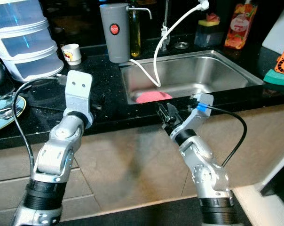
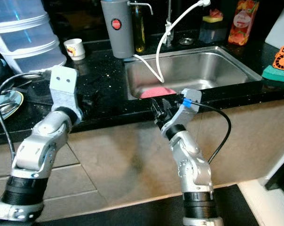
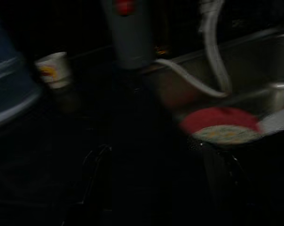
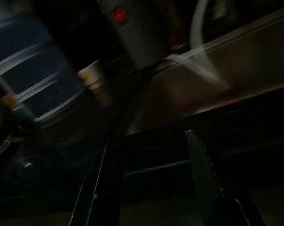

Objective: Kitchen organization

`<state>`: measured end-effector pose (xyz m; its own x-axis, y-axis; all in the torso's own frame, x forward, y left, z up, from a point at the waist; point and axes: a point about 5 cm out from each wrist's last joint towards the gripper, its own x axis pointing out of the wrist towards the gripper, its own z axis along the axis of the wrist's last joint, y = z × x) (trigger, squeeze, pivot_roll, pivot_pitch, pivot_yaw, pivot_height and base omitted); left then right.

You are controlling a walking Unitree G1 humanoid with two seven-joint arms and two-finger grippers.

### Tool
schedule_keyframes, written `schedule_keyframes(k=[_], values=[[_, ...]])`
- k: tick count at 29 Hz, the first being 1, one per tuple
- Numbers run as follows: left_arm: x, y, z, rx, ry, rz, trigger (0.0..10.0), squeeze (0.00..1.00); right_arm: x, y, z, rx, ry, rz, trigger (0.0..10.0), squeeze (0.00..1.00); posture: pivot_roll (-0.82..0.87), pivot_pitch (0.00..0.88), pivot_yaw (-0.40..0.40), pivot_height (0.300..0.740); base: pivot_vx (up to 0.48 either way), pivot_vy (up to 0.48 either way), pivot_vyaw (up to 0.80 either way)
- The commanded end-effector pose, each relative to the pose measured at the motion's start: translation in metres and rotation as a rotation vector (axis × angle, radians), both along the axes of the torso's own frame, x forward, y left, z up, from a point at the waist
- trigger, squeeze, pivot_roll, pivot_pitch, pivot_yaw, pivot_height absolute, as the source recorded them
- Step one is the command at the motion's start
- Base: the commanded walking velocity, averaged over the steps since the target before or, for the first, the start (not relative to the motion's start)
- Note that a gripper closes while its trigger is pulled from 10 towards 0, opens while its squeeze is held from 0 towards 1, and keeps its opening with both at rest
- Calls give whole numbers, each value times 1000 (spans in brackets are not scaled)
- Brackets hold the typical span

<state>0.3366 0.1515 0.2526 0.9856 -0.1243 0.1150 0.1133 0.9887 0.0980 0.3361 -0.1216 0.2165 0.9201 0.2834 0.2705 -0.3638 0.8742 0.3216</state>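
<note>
Two arms hover at the tabletop's (image 1: 109, 115) near edge. Right jaws (image 1: 166, 114), parted and empty, sit just near of the pink plate (image 1: 153, 97) in the sink (image 1: 236, 70); left jaws' (image 3: 99, 160) state I cannot tell.

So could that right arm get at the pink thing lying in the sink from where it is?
Probably yes. The right gripper hangs open at the sink's front edge, and the pink item lies just beyond that rim, with nothing between them. The white hose runs down close behind it and might get nudged.
</note>
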Motion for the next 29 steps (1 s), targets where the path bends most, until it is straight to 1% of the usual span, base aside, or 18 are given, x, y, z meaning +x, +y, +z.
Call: schedule_keyframes(k=[1,2,3,10,17,20,22,29], values=[[-1,8,-1,-6,11,38,10000,0,-1,3,2,7,-6,16,10000,0,23,65,118,740,0,0,0],[-2,14,-3,1,24,71,10000,0,-1,6,3,7,-8,25,10000,0,29,69,108,740,0,0,0],[-2,15,-4,-1,31,81,10000,0,0,7,3,8,-8,28,10000,0,29,69,108,740,0,0,0],[-4,19,-7,-18,45,95,10000,0,0,11,5,-7,-10,49,10000,0,27,75,93,740,0,0,0],[-7,18,-9,-50,58,99,10000,0,1,10,6,-14,-10,60,10000,0,25,80,88,740,0,0,0],[-8,17,-8,-39,55,93,10000,0,1,10,6,-18,-10,65,10000,0,25,80,85,740,0,480,0],[-10,15,-6,-14,40,90,10000,0,1,11,6,-21,-9,70,10000,0,27,80,81,740,0,0,0],[-14,13,-5,-31,33,82,10000,0,2,13,6,-23,-5,85,10000,0,26,76,75,740,0,0,0]])
